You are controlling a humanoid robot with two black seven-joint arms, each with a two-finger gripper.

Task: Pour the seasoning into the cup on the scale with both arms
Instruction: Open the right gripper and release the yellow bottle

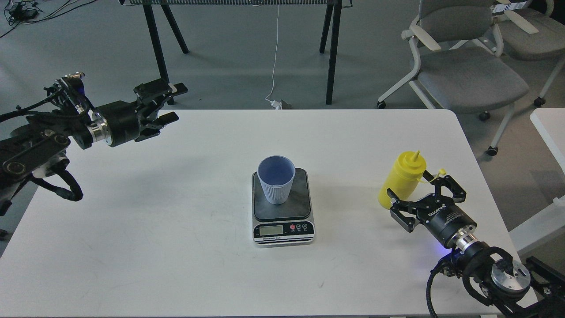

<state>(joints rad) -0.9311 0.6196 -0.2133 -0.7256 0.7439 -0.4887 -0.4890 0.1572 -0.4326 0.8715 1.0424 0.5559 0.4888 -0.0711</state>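
The light blue-grey ribbed cup [276,180] stands upright on the dark platform of the scale [283,223], in the middle of the white table. The yellow seasoning bottle [402,178] stands upright at the table's right side, its small cap hanging off to the right. My right gripper [419,191] is open, its fingers spread on either side of the bottle's lower part, not closed on it. My left gripper [172,102] is open and empty, held above the table's far left edge, well away from the cup.
The white table [176,229] carries only the scale, cup and bottle. Grey office chairs [463,66] stand behind the table at the right. Black table legs [331,53] and a white cable are on the floor beyond the far edge.
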